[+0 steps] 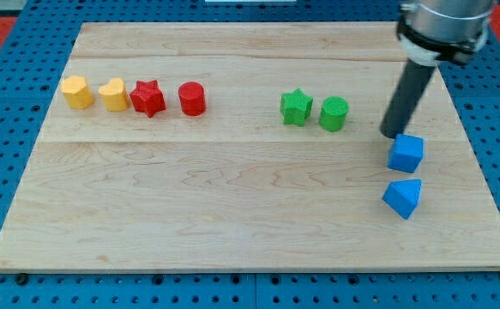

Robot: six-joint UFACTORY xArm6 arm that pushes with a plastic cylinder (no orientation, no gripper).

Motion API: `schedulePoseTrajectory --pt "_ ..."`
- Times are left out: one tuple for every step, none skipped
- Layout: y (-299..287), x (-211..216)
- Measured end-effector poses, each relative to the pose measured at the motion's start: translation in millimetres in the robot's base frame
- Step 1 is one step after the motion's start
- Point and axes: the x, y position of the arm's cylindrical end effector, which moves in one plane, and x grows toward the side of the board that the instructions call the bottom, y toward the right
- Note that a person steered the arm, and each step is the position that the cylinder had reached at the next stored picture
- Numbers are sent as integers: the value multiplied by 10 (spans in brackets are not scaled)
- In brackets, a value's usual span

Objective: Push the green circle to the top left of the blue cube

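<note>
The green circle (334, 113) stands on the wooden board right of centre, touching or nearly touching a green star (296, 107) on its left. The blue cube (406, 154) sits lower and to the right of the green circle. My tip (393, 135) rests just above the blue cube's top left corner, to the right of the green circle with a gap between them. The dark rod slants up to the view's top right.
A blue triangular block (403, 197) lies just below the blue cube. At the left stands a row: a yellow block (77, 92), a yellow heart-like block (113, 94), a red star (147, 98), a red cylinder (192, 99). The board's right edge (490, 172) is near.
</note>
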Motion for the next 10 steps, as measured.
schedulePoseTrajectory --pt "-580 229" --pt "-1185 230" --pt "-1253 160" --pt "-1266 4" --pt "-1150 -148" --pt "-896 -218" --pt "-835 -218" --pt "-600 -218" --pt "-225 -218" --pt "-81 -220"
